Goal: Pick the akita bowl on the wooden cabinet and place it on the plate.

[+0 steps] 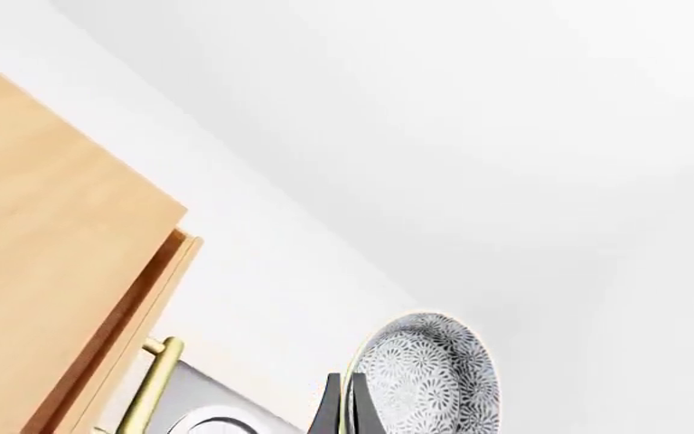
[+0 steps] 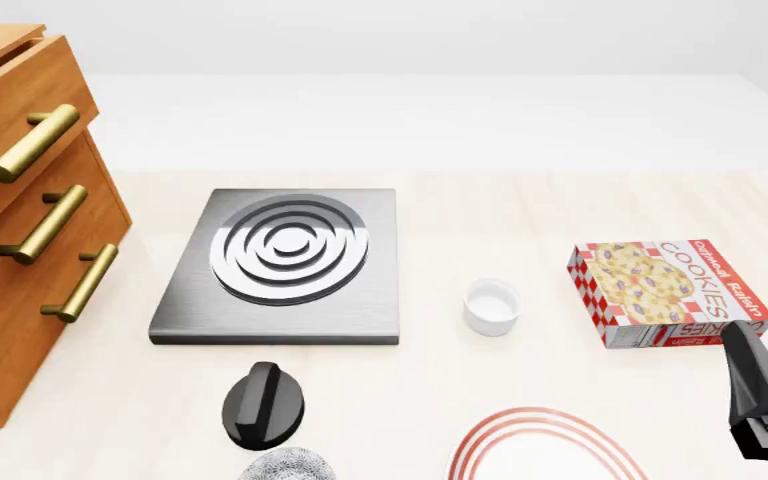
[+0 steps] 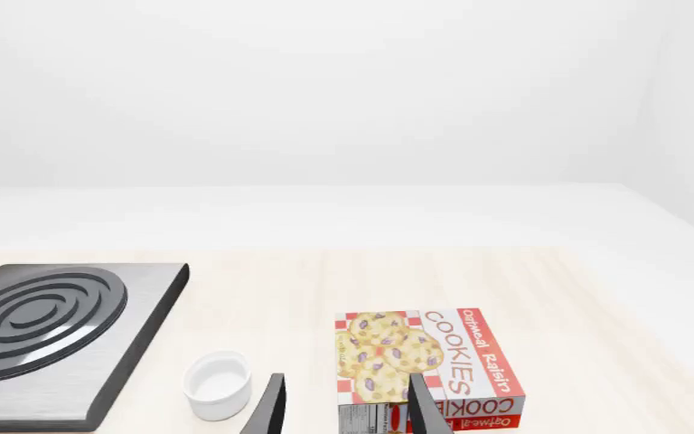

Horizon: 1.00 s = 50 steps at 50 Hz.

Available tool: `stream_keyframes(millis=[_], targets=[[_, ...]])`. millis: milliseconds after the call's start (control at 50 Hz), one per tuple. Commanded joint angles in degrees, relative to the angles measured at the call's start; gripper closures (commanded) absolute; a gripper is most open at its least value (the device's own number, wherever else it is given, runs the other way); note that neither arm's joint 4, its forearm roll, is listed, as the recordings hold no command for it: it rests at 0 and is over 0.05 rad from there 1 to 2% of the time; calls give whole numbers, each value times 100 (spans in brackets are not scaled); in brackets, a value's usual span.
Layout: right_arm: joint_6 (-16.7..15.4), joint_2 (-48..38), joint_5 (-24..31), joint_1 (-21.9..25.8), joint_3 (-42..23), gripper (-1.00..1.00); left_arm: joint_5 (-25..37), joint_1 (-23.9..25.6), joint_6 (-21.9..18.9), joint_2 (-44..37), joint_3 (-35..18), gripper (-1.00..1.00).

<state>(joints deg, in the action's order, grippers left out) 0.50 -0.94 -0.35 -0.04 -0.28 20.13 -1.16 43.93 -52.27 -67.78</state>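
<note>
The akita bowl (image 1: 432, 380), speckled black and white with a cream rim, is held up on edge, away from the wooden cabinet (image 1: 46, 253). My left gripper (image 1: 349, 389) is shut on its rim, one dark finger (image 1: 329, 411) on each side. In the front view only a sliver of the bowl (image 2: 288, 466) shows at the bottom edge, under the left gripper (image 2: 275, 438). The plate (image 2: 544, 445), white with red rings, lies to its right, partly cut off. My right gripper (image 3: 344, 402) is open and holds nothing; in the front view it (image 2: 747, 352) hovers near the table's right front.
The wooden cabinet (image 2: 17, 210) with three brass handles fills the left side. A grey stove plate (image 2: 284, 262) lies at the centre, a small white cup (image 2: 492, 305) to its right, then a cookie box (image 2: 671, 292). The right gripper's fingers frame the cookie box (image 3: 426, 366).
</note>
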Motion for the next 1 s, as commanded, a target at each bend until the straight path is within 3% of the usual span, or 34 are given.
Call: stream_keyframes(millis=[20, 540, 1000], targets=[[1, -2, -1, 0, 0, -100, 58, 362, -98, -1, -90, 100], [1, 0, 0, 0, 0, -100, 237, 1167, -435, -383, -511, 100], [1, -2, -1, 0, 0, -100, 345, 2195, -697, -530, -526, 100]])
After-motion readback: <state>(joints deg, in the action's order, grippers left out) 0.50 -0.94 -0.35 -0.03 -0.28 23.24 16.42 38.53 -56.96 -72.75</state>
